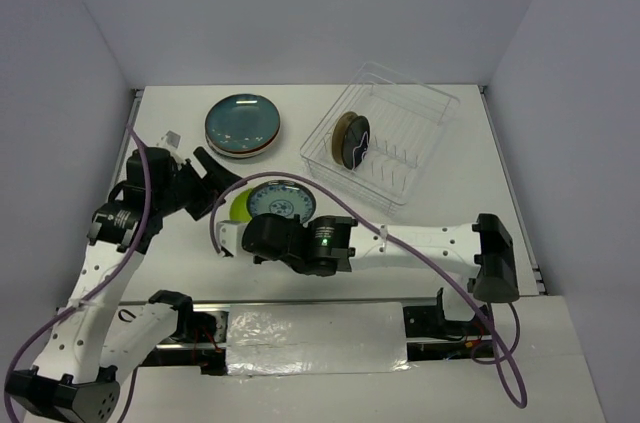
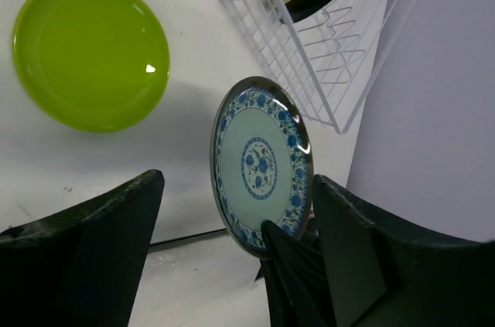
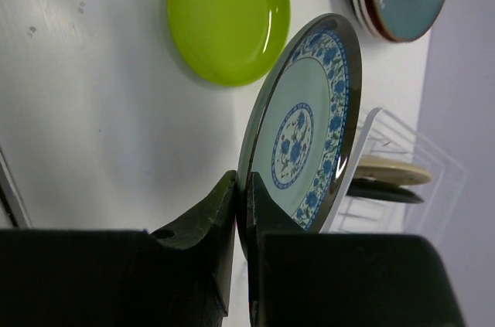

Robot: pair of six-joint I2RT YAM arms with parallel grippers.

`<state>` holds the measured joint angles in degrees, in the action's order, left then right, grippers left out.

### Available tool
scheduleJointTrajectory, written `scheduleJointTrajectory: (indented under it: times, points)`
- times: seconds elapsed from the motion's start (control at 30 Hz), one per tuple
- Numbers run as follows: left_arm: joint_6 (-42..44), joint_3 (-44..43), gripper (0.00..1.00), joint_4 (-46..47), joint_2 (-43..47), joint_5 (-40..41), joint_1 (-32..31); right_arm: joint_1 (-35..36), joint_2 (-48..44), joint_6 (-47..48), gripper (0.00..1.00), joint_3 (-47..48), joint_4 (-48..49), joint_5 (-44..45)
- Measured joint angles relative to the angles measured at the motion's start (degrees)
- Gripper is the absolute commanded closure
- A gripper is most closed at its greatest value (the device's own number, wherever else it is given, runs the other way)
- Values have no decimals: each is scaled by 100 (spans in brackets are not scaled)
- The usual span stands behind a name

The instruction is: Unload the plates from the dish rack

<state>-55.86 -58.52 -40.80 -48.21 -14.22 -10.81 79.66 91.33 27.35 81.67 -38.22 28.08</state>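
Right end effector [image 3: 241, 188] is clenched on the rim of the blue-and-white floral plate [image 3: 305, 122], one finger on each face. The plate is held on edge, tilted, over the counter [image 1: 450, 193] and just beside the lime green plate [image 3: 228, 14], which lies flat. I cannot tell whether its lower rim touches anything.

Left end effector [image 1: 214, 181] is released, fingers wide apart and holding nothing.

The teal-blue topped stack [image 1: 243, 126] sits beyond. A tan plate [image 1: 343, 133] and a dark plate [image 1: 356, 143] stand upright in the dish rack [image 1: 430, 118].

Handling, as a judgement: the plates look rigid, glossy and probably slippery. Being light, a rim pinch suffices. Take upright ones by the top edge and lower them gently, since a tilted plate could slide or chip.
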Motion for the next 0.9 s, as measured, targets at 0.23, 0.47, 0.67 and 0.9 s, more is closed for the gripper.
scheduleJointTrajectory:
  times: [0.23,0.47,0.67,0.9]
  points:
    - [15,708,32,-17,131,-17,0,291,533,474,100,625,378,538]
    - [-120,955,100,479,151,-184,-13,337,647,564,3,527,754,557]
    - [-118,1624,100,599,310,614,-17,302,98,264,0,-474,1545,437]
    - [-83,2490,100,1480,120,1224,-15,149,-1631,-546,0,-1794,1902,142]
